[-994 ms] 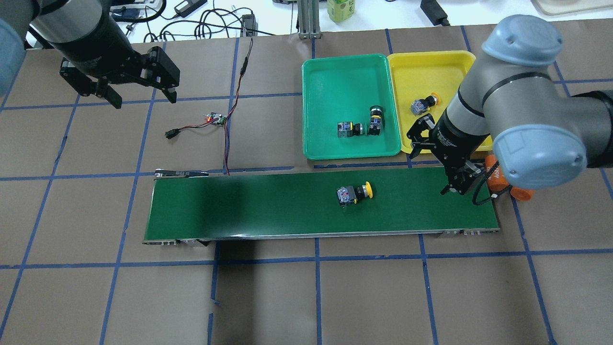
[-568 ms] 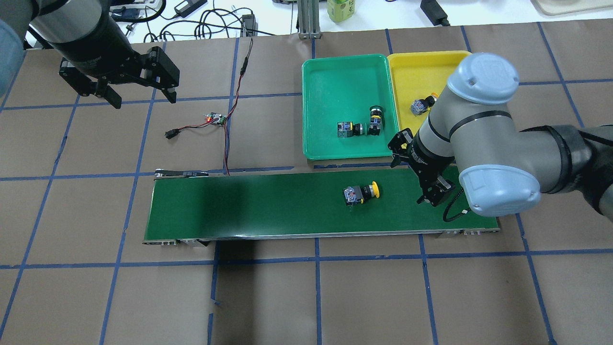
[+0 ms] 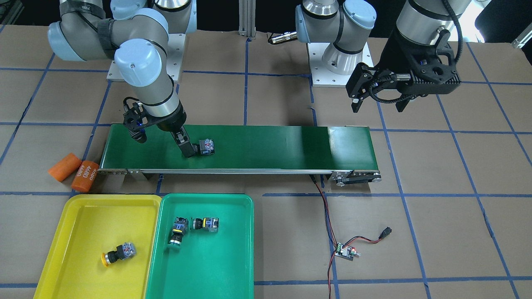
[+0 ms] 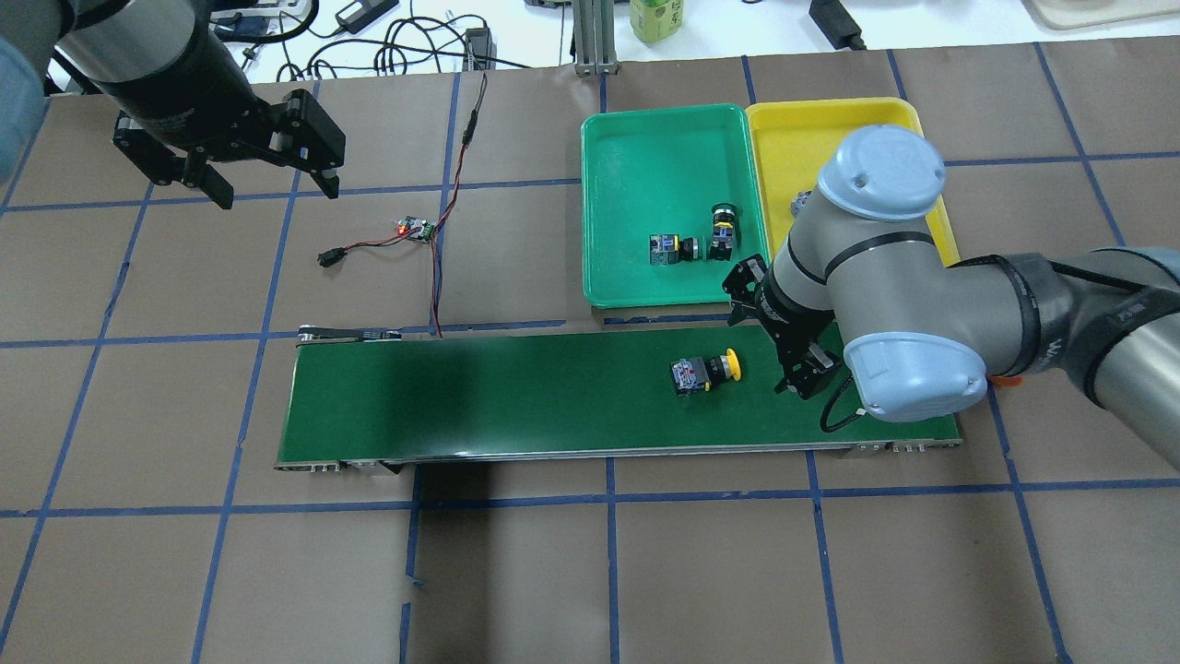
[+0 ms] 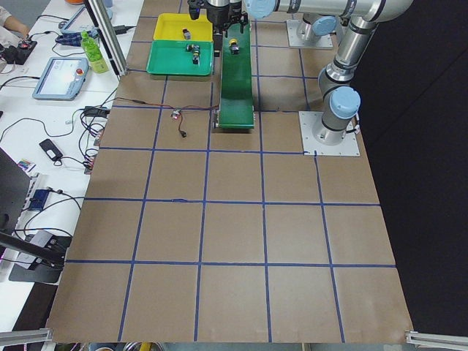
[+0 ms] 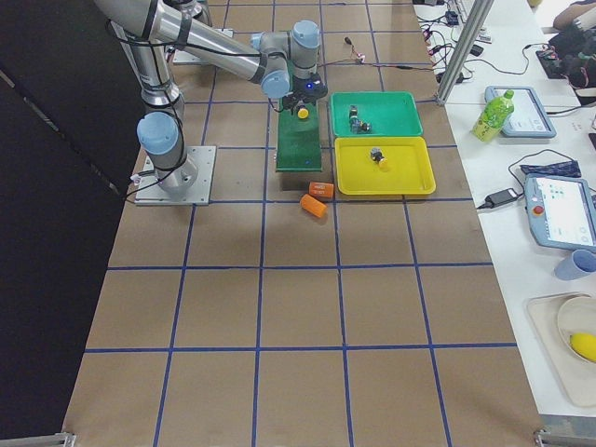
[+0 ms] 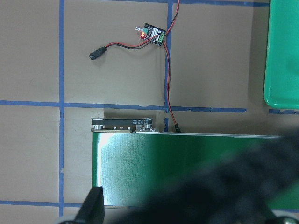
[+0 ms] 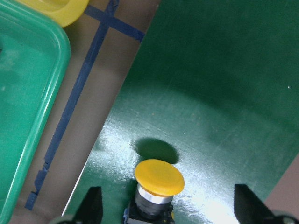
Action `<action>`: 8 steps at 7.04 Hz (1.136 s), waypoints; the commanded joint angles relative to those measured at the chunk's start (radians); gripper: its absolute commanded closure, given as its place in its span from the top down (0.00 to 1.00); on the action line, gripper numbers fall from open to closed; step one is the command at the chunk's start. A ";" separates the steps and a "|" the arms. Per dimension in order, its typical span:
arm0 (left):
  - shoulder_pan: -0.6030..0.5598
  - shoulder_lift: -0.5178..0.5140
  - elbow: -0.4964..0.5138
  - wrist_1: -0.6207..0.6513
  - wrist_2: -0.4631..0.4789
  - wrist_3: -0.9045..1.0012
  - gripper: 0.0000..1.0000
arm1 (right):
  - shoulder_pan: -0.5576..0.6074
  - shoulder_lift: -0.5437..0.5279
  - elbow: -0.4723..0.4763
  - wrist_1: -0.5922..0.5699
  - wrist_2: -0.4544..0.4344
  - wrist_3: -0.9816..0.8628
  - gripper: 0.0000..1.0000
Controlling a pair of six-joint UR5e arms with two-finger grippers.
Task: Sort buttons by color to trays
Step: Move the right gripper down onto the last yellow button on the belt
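the right hand (image 8: pixel 169 210) is spread wide, low over the conveyor belt (image 4: pixel 516 397), its fingertips (image 8: pixel 92 205) flanking the yellow-capped button (image 4: pixel 705 373) lying there, not gripping it. the left hand (image 4: pixel 277 192) hangs open wide above the bench (image 4: pixel 138 387).

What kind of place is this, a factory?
Probably a robotics lab, not a real factory: the left arm and right arm stand on a table gridded with blue tape, a small conveyor belt lies on it, and a side desk holds a teach pendant.
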 commanded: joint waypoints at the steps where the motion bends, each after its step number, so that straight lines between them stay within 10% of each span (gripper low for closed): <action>1: 0.000 0.001 -0.001 0.000 0.000 0.000 1.00 | 0.005 0.022 -0.001 -0.056 -0.010 0.002 1.00; 4: 0.000 0.002 -0.001 -0.001 0.000 0.000 1.00 | 0.004 0.046 0.014 -0.092 -0.018 -0.010 1.00; 5: 0.000 0.001 -0.001 0.000 0.000 0.000 1.00 | 0.004 0.046 0.014 -0.085 -0.011 -0.010 0.67; 6: 0.000 0.003 -0.001 0.000 0.000 0.000 1.00 | 0.004 0.046 0.016 -0.059 -0.001 -0.022 0.13; 8: 0.000 0.003 -0.004 0.000 0.000 0.000 1.00 | -0.010 0.034 -0.009 -0.058 0.031 -0.038 0.00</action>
